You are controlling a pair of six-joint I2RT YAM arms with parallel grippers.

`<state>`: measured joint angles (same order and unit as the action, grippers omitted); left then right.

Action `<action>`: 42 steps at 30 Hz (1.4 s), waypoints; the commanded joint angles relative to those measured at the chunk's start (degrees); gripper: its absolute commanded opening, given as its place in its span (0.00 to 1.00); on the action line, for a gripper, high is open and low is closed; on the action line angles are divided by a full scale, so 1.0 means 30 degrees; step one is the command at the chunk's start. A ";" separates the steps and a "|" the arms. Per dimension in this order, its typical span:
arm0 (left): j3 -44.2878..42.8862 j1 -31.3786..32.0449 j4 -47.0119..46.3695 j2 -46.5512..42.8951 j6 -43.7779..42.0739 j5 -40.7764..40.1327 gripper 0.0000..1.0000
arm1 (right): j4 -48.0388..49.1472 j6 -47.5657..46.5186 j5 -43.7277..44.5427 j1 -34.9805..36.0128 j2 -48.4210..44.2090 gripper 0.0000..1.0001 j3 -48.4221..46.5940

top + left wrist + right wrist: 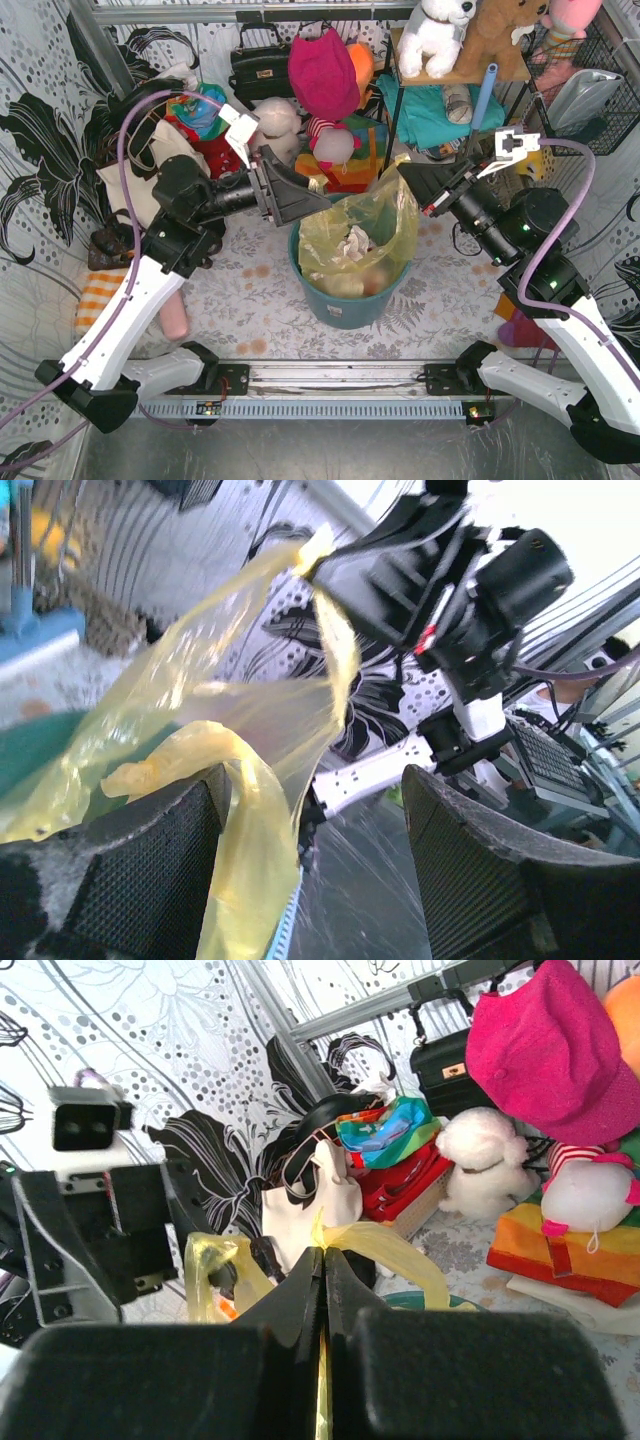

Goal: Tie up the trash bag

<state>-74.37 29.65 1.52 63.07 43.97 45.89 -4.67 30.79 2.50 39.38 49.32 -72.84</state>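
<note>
tightly, the right claw (322, 1272) pinches 1 trash bag (378, 226).

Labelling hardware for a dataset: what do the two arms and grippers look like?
The left arm and right arm have white shells, black joints and lilac cables. The left gripper and right gripper are black, with mesh-textured wedge fingers and white camera modules.

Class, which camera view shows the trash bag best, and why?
Top external: the whole bag sits in the bin, with paper showing through. Left wrist shows only stretched strips of it. Right wrist shows only the edge pinched in the right gripper.
</note>
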 commanded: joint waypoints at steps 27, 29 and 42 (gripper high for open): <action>0.1501 0.0106 -0.9479 -0.1614 0.1004 -0.1013 0.78 | -1.1639 -0.3671 -0.6319 0.0148 0.4383 0.77 -0.9287; 0.1534 0.0082 -0.9497 -0.1610 0.1012 -0.1022 0.78 | -1.1998 -0.3563 -0.7308 0.0146 0.4594 0.77 -0.9682; 0.1542 0.0103 -1.0014 -0.0710 0.1454 -0.1457 0.80 | -0.6225 -0.1293 -1.1360 0.0137 0.5197 0.75 -0.6616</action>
<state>-69.71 29.65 -24.77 59.90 47.24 42.89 -33.78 23.31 -27.97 39.64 64.42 -97.30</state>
